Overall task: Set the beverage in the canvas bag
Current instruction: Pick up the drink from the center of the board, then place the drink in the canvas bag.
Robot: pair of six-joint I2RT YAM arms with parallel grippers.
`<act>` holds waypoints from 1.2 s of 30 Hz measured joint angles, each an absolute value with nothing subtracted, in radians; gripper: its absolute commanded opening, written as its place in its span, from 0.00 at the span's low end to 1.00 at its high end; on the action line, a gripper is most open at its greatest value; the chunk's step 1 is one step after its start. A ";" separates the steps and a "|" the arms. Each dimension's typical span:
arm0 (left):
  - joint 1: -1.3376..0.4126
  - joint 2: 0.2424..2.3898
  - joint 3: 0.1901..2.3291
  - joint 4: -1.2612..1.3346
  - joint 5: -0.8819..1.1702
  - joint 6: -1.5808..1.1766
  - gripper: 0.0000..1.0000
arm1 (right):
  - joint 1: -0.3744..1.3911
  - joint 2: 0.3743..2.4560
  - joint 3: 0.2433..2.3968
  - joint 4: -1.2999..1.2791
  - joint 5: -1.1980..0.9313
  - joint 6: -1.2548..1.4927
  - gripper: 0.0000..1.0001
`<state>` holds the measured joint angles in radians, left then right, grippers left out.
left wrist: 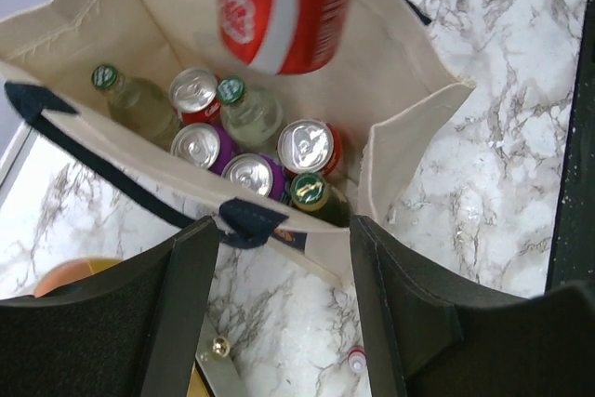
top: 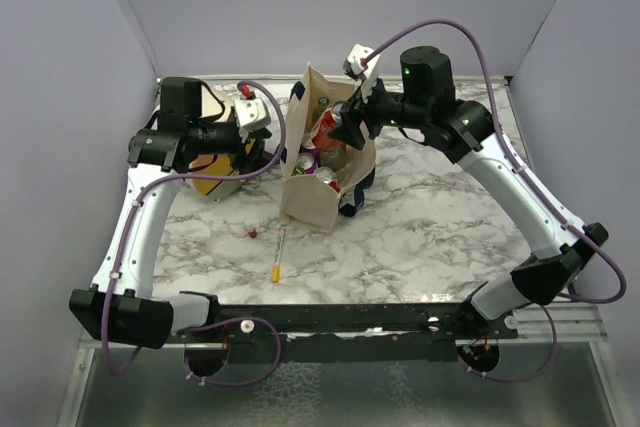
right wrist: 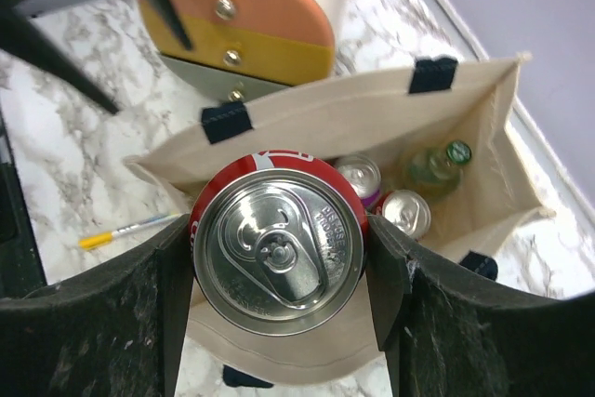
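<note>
Your right gripper [right wrist: 279, 262] is clamped on the red can [right wrist: 277, 250] and holds it right over the open canvas bag [right wrist: 307, 127], where cans and bottles [left wrist: 244, 141] sit inside. Your left gripper [left wrist: 281, 230] hangs by the bag's rim, fingers apart, gripping nothing.

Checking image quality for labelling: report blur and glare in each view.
Left wrist: red aluminium can above the cream canvas bag is blurred; silver can tops inside glint. Right wrist: same can's lid is sharp. Top external: even light, faint shadows on the white marble table.
</note>
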<state>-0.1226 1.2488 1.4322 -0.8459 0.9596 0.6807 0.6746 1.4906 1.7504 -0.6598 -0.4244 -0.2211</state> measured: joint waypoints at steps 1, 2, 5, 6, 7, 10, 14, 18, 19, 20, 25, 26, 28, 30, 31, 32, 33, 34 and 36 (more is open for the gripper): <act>-0.140 1.254 1.441 -0.852 0.957 0.694 0.61 | 0.661 1.506 1.759 -0.664 -0.418 -0.217 0.01; -0.155 1.259 1.448 -0.859 0.955 0.703 0.61 | 0.651 1.522 1.766 -0.673 -0.410 -0.214 0.01; -0.231 1.275 1.472 -0.895 0.936 0.746 0.61 | 0.637 1.562 1.787 -0.701 -0.400 -0.210 0.01; -0.259 1.280 1.476 -0.912 0.927 0.761 0.61 | 0.635 1.573 1.793 -0.709 -0.400 -0.209 0.01; -0.278 1.283 1.477 -0.922 0.921 0.770 0.61 | 0.631 1.583 1.799 -0.714 -0.400 -0.206 0.01; -0.348 1.309 1.485 -0.974 0.888 0.812 0.60 | 0.617 1.603 1.814 -0.722 -0.405 -0.196 0.01; -0.402 1.354 1.486 -1.015 0.846 0.852 0.54 | 0.600 1.613 1.815 -0.724 -0.417 -0.186 0.01; -0.427 1.405 1.499 -1.053 0.810 0.892 0.47 | 0.590 1.621 1.815 -0.727 -0.443 -0.184 0.01; -0.432 1.424 1.514 -1.072 0.800 0.902 0.45 | 0.590 1.623 1.815 -0.727 -0.451 -0.184 0.01; -0.435 1.440 1.526 -1.081 0.793 0.909 0.43 | 0.590 1.625 1.815 -0.727 -0.459 -0.184 0.01; -0.445 1.489 1.554 -1.109 0.765 0.941 0.28 | 0.590 1.629 1.815 -0.727 -0.499 -0.183 0.01; -0.446 1.490 1.554 -1.116 0.765 0.951 0.25 | 0.590 1.629 1.814 -0.727 -0.505 -0.181 0.01; -0.453 1.486 1.554 -1.134 0.765 0.986 0.18 | 0.590 1.629 1.810 -0.727 -0.520 -0.179 0.01; -0.460 1.478 1.548 -1.140 0.765 1.021 0.09 | 0.590 1.629 1.801 -0.726 -0.534 -0.177 0.01; -0.465 1.469 1.540 -1.142 0.765 1.039 0.04 | 0.590 1.629 1.794 -0.726 -0.543 -0.176 0.01; -0.470 1.456 1.529 -1.143 0.765 1.058 0.00 | 0.590 1.629 1.787 -0.727 -0.551 -0.174 0.01; -0.474 1.444 1.520 -1.146 0.765 1.074 0.00 | 0.590 1.630 1.781 -0.727 -0.559 -0.172 0.01; -0.478 1.431 1.512 -1.147 0.765 1.085 0.00 | 0.590 1.633 1.776 -0.731 -0.574 -0.171 0.01; -0.485 1.410 1.496 -1.154 0.766 1.114 0.00 | 0.590 1.641 1.773 -0.738 -0.598 -0.171 0.01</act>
